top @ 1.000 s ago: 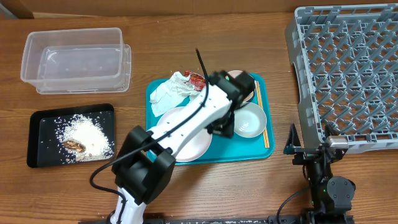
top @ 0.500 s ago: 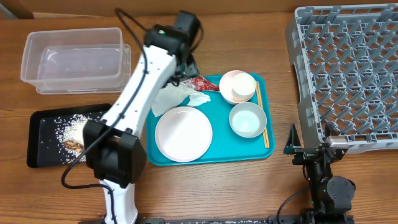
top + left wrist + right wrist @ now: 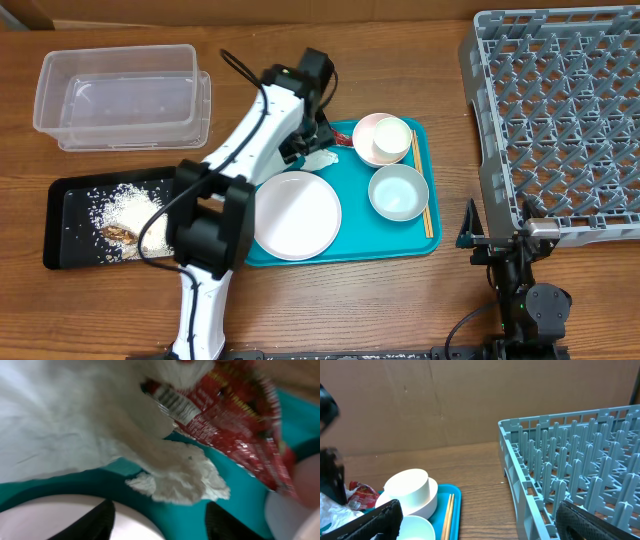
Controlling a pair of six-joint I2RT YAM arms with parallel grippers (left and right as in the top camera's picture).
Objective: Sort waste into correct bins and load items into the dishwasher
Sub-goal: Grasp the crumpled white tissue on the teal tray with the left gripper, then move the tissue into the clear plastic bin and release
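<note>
Left gripper (image 3: 160,519): fingers partly spread, nothing seen between them, poised low over the teal serving tray (image 3: 240,510).

Just ahead of the fingertips: crumpled white napkin (image 3: 175,480), lying on the tray, not yet lifted. Unsorted.

Just past the napkin and touching it: shiny red wrapper (image 3: 235,425), also on the tray. Unsorted.

Under and just behind the fingers: round white plate (image 3: 295,215), flat on the tray, no scraps visible on it. Not loaded.

Near, to one side of the claw: stacked white bowls (image 3: 382,138). A little further on that side: pale grey-blue bowl (image 3: 398,192), with chopsticks (image 3: 428,208) along the tray's outer edge. None loaded.

Well apart, on the side away from the bowls: shallow black tray (image 3: 60,215) holding loose rice (image 3: 130,208) and a brown food scrap (image 3: 118,233). Judged as the food-waste step done, or nearly so.

Well apart on that same side: clear plastic tub (image 3: 120,95), empty. Probable home for napkin and wrapper, by judgement only.

Farthest from the claw, across the table: grey dish rack (image 3: 560,120), no item in it.

Right gripper (image 3: 480,522): beside the rack, jaws spread wide, holding nothing.

Reckoning: early in the task. Food waste binned. Paper and wrapper to sort. Plate, bowls and chopsticks all to be racked.
</note>
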